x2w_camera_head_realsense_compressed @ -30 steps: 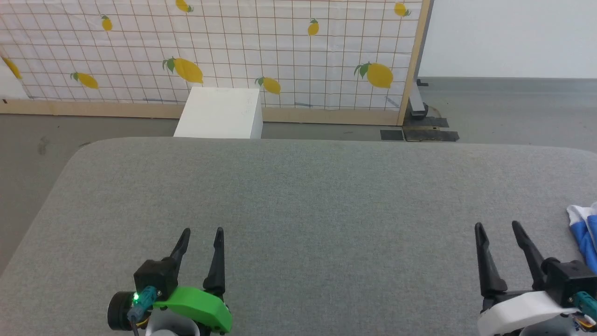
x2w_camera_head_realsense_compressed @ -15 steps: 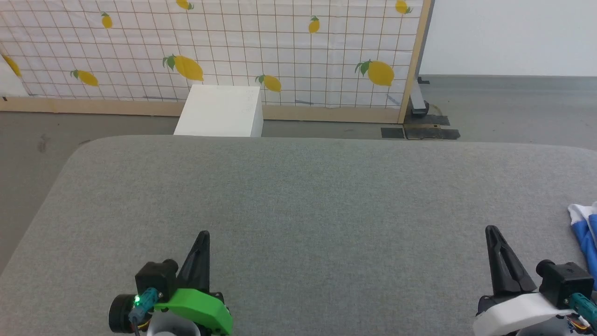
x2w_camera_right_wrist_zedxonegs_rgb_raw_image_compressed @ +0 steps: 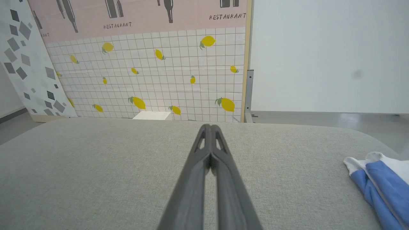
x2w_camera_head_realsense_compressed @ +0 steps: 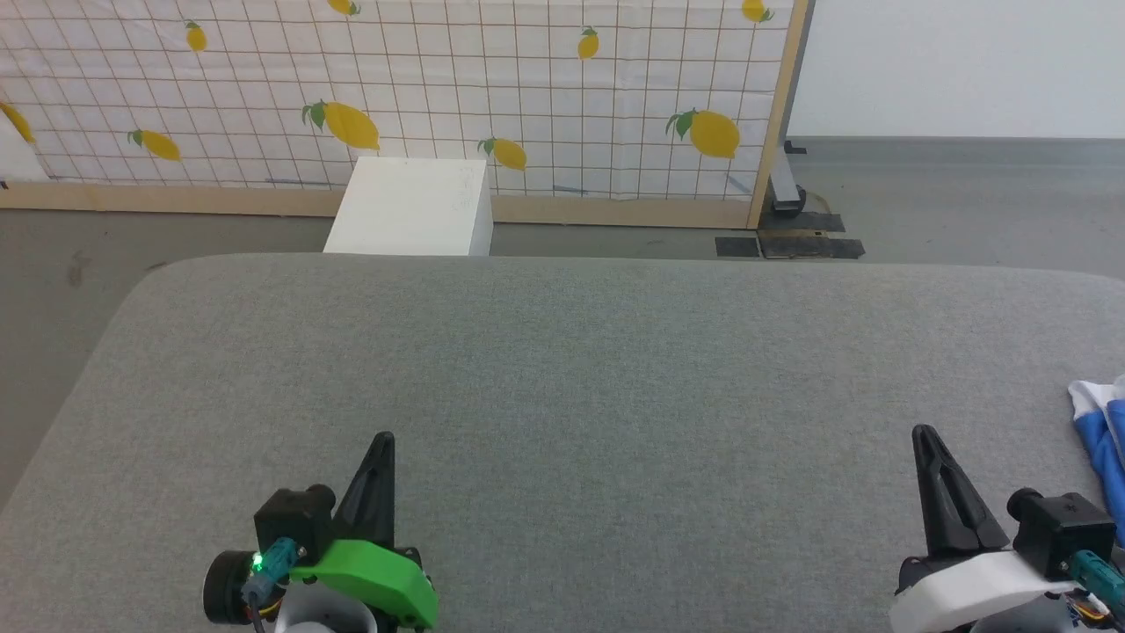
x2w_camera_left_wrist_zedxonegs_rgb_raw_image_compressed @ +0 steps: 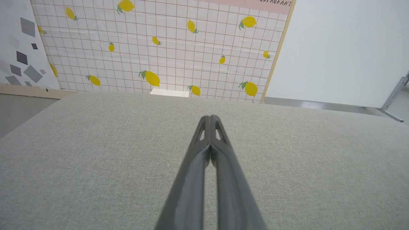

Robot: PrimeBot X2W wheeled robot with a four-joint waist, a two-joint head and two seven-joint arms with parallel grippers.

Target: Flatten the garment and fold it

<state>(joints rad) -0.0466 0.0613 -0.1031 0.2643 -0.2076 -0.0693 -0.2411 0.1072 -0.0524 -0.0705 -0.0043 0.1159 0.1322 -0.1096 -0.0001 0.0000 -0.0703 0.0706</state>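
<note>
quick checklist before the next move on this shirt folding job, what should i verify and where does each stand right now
1. Garment found: ok. The garment lies bunched at the table's right edge, to the right of the right gripper.
2. Garment flat: not ok. It is crumpled, blue and white folds overlapping.
3. Garment's full extent visible: cannot tell. It runs off the frame edge in both the head and right wrist views.
4. Right gripper ready to grasp: not ok. It is shut and holds nothing.
5. Left gripper ready to grasp: not ok. It is shut and holds nothing.
6. Path from right gripper to garment: ok. Just bare grey table lies between them.
</note>
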